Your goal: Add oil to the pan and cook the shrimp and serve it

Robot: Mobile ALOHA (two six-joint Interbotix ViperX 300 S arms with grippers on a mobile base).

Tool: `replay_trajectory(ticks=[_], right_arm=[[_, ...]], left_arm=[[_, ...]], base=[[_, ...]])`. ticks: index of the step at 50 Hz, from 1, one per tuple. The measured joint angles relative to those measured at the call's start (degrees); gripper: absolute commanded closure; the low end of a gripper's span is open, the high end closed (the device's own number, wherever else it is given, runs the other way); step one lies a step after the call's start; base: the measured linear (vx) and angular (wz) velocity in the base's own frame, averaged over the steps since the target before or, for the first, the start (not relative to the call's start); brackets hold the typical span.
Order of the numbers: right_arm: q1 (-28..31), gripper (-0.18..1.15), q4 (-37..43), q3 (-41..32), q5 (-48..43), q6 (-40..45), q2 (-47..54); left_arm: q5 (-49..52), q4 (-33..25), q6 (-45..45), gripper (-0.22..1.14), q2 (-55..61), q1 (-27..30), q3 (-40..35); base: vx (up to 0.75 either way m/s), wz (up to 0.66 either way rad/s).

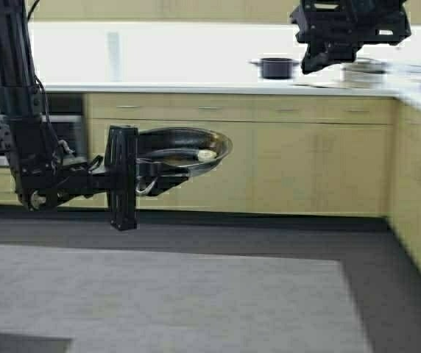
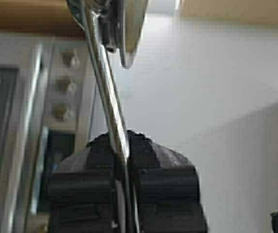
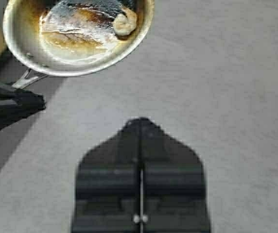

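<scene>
Left pincer (image 2: 124,165) pinches pan (image 1: 185,151) handle; shrimp (image 1: 206,155) inside; right pincer (image 3: 140,141) pressed together.

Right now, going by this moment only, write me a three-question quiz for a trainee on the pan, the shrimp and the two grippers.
1. True or false: the left gripper is shut on the pan by its handle.
2. Where is the shrimp? A) on the carpet B) inside the pan near its rim C) in the right gripper
3. Fill in: the right gripper is ____ and holds nothing.

Key: 1 true; 2 B; 3 shut.
</scene>
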Motion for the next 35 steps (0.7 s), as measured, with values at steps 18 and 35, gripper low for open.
replay_trajectory(ticks=[18,35], right_arm=[[-0.1,0.91,0.1,0.0,0.2,0.3,0.0],[0.3,0.91,0.0,0.0,0.2,-0.4,0.1]], left_arm=[[0.0,0.0,0.0,0.89,0.6,-0.3,-0.1],[0.1,0.0,0.0,0.89,0.5,1.9,0.3]], base=[[0.03,0.48],[0.03,0.50]])
